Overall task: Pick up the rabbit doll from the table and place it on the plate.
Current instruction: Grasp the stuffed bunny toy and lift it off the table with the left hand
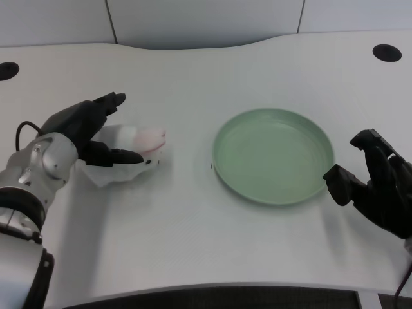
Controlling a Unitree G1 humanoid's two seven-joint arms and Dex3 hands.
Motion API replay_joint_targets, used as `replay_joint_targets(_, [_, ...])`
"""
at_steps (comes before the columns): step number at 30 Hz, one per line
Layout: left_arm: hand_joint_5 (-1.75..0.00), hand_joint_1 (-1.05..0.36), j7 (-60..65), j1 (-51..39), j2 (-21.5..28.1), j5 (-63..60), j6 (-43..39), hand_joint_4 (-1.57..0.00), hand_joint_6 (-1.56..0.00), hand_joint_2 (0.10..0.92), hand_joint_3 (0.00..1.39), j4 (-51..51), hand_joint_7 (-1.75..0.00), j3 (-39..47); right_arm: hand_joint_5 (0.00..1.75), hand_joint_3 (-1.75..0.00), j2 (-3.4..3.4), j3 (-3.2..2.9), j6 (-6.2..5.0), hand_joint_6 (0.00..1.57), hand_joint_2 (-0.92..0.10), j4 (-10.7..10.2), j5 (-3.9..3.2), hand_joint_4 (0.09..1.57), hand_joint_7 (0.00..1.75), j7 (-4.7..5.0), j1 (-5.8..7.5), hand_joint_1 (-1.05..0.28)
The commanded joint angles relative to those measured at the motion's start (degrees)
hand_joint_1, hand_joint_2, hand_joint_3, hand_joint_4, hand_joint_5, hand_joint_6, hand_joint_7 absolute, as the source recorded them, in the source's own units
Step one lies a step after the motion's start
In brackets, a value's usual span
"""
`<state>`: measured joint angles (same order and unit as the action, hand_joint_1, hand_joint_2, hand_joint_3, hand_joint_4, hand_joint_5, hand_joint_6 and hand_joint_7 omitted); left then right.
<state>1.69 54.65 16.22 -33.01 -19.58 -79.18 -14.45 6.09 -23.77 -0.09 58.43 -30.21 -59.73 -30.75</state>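
Head view. The black many-fingered left hand [87, 132] brackets the soft white rabbit doll with pink ears [132, 149], fingers apart, nothing gripped. The doll lies on the white table [193, 219], well left of the round pale-green plate [273, 154]. Risk: limp plush may slip a shallow grasp. Pale wall panels stand behind.

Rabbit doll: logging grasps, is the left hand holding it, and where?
Not held yet: the left hand is open around the white plush rabbit doll.
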Motion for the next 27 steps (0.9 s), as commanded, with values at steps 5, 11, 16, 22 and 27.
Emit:
replay_joint_targets(5, [-0.97,-1.05,1.5,-0.7,0.3,-1.7,1.8,0.0,0.0,0.851,0.0,-0.7,-0.45,-1.3,1.75,-0.32,0.47,-0.29,0.51,0.63,-0.92,-0.4,-0.48,0.87,1.75,-0.66,0.79,-0.61])
replay_joint_targets(11, [-1.24,-1.05,2.6,0.1,-0.5,-3.4,4.0,-0.04,0.0,0.755,0.01,-0.9,-0.64,-2.9,1.75,-0.31,0.13,-0.2,-0.13,0.65,-0.92,-0.9,-0.38,0.88,1.75,-0.53,1.04,-0.62])
replay_joint_targets(16, [-1.36,-1.03,4.3,0.5,-2.0,-4.8,5.2,-0.14,-0.02,0.673,0.0,-1.0,-0.92,-4.0,1.75,-0.33,0.03,-0.27,-0.13,0.66,-0.92,-1.4,-0.52,0.89,1.75,-0.57,1.18,-0.62])
replay_joint_targets(22, [-1.3,-1.02,5.0,0.4,-2.6,-5.2,5.0,-0.2,-0.05,0.666,0.0,-1.0,-0.94,-4.0,1.75,-0.35,0.0,-0.32,0.07,0.65,-0.92,-1.7,-0.57,0.89,1.75,-0.55,1.33,-0.62])
replay_joint_targets(27, [-1.29,-0.8,5.1,0.1,-3.4,-5.3,4.8,-0.47,-0.27,0.618,0.0,-1.0,-0.88,-4.2,1.75,-0.34,-0.1,-0.32,0.52,0.65,-0.92,-2.3,-0.74,0.89,1.75,-0.49,1.6,-0.61])
